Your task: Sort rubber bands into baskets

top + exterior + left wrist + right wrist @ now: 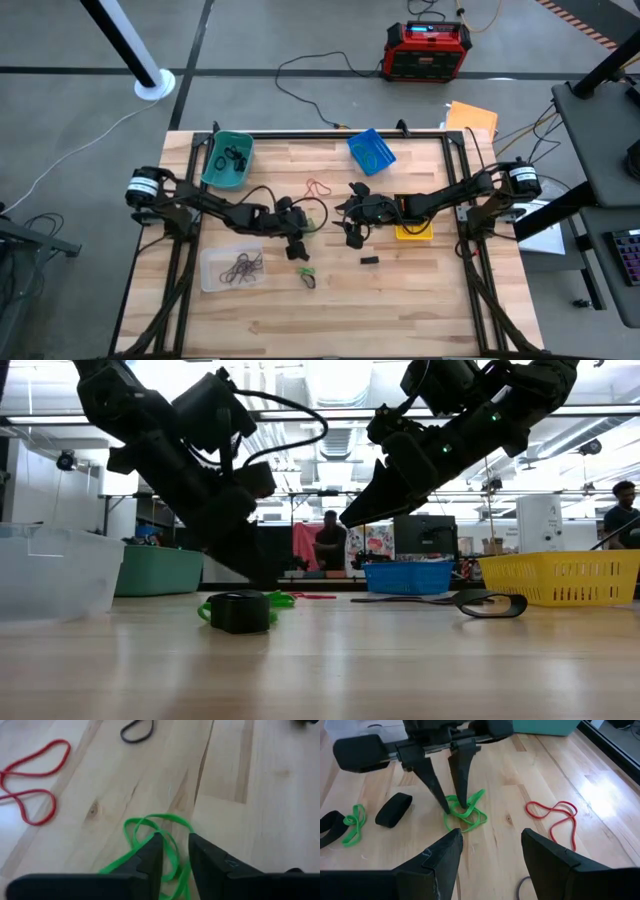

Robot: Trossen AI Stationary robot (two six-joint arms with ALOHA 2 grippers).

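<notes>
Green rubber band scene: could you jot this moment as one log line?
left pincer | astride thin green rubber band on wooden table | right pincer open, waiting nearby

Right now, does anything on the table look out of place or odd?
Bands lie loose on the wood outside any basket: a red band, a green band under the left gripper, and black bands beside a small green one. A black block also lies among them. Nothing looks damaged.
</notes>
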